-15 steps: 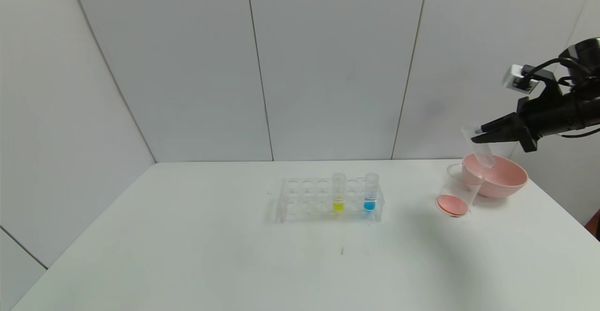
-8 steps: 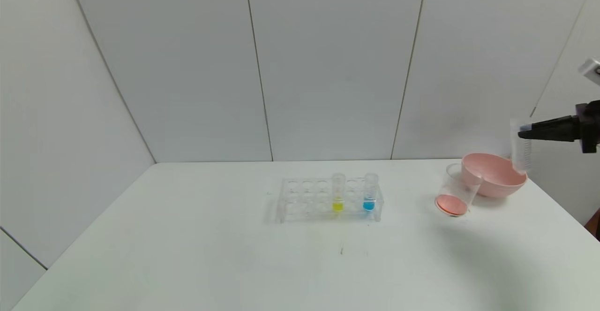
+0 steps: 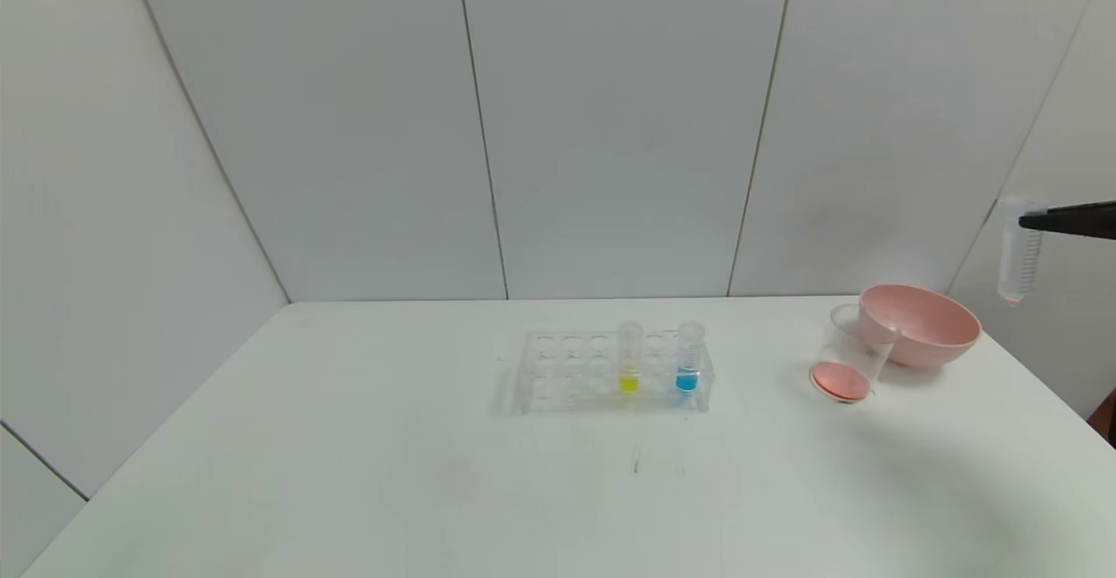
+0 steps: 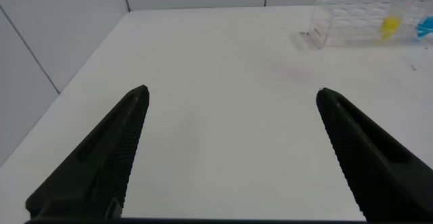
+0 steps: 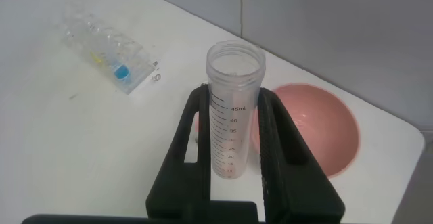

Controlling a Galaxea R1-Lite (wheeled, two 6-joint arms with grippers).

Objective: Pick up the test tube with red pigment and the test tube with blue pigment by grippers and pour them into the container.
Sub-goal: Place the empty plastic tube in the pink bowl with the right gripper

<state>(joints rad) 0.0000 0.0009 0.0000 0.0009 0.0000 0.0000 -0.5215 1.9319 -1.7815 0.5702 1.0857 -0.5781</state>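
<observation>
My right gripper [image 3: 1035,221] is at the far right edge of the head view, high above the table. It is shut on the red pigment tube [image 3: 1016,251]. The tube hangs upright, nearly empty, with only a red trace at its tip. In the right wrist view the fingers clamp this graduated tube [image 5: 233,109]. The container [image 3: 850,360], a clear cup with red liquid at its bottom, stands next to the pink bowl. The blue pigment tube [image 3: 689,360] stands in the clear rack [image 3: 567,377]. My left gripper [image 4: 231,91] is open and empty over bare table, out of the head view.
A pink bowl [image 3: 920,325] sits at the table's right rear, touching the container. A yellow-liquid tube [image 3: 629,358] stands in the rack left of the blue one. The table's right edge lies just beyond the bowl.
My right gripper has moved right and up, away from above the container and bowl. The tube it holds has turned from tilted to upright.
</observation>
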